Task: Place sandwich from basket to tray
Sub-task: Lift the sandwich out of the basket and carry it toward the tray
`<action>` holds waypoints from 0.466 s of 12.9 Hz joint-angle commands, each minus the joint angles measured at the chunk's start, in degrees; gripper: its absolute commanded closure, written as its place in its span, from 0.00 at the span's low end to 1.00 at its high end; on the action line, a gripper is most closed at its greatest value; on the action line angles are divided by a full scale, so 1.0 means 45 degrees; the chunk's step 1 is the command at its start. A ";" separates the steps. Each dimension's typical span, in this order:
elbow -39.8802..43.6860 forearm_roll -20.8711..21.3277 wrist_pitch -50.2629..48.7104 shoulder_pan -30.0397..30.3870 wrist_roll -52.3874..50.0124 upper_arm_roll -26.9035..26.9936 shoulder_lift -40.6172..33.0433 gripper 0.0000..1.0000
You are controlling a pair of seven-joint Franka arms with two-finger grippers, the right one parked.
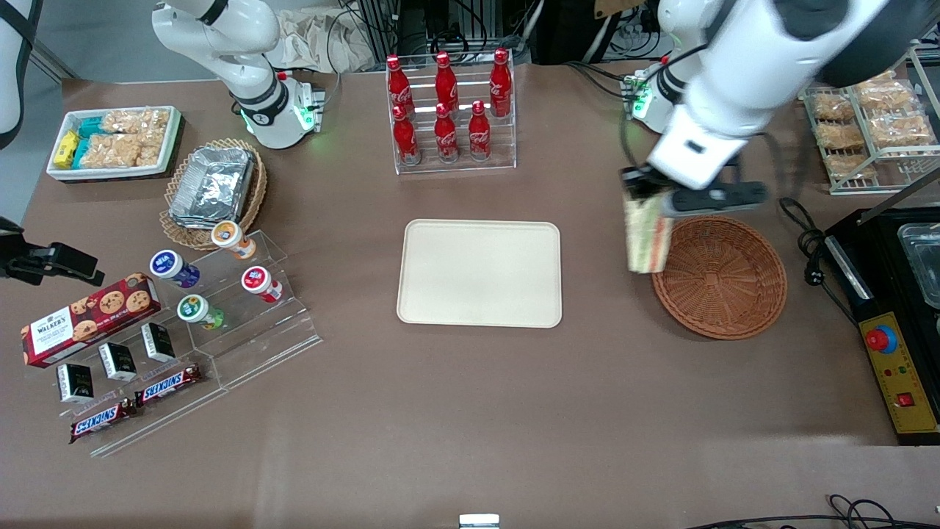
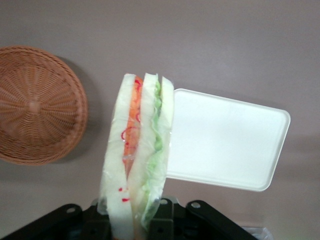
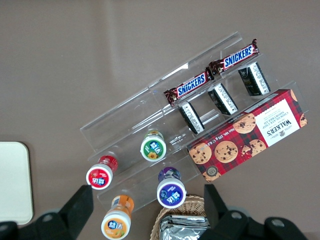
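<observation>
The gripper (image 1: 648, 197) fingers clamp the sandwich (image 2: 137, 160), a clear-wrapped white-bread wedge with orange, red and green layers hanging below them, above the basket (image 1: 723, 279) rim.

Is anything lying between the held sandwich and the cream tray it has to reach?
Nothing visible. The gripper holds the clear-wrapped triangular sandwich in the air by the rim of the reddish-brown woven wicker basket. Only bare brown table separates it from the flat cream-coloured rectangular plastic tray, which holds nothing.

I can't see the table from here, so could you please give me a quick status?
Gripper shut on sandwich, aloft at basket rim. Basket empty. Tray bare, path unobstructed.
</observation>
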 commanded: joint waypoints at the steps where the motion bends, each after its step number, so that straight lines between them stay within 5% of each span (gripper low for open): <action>1: -0.0319 0.1367 0.1620 0.0028 -0.2914 -0.1521 0.1322 1.00; 6: -0.4492 0.2289 0.6731 -0.0734 -0.3707 -0.1722 0.1736 1.00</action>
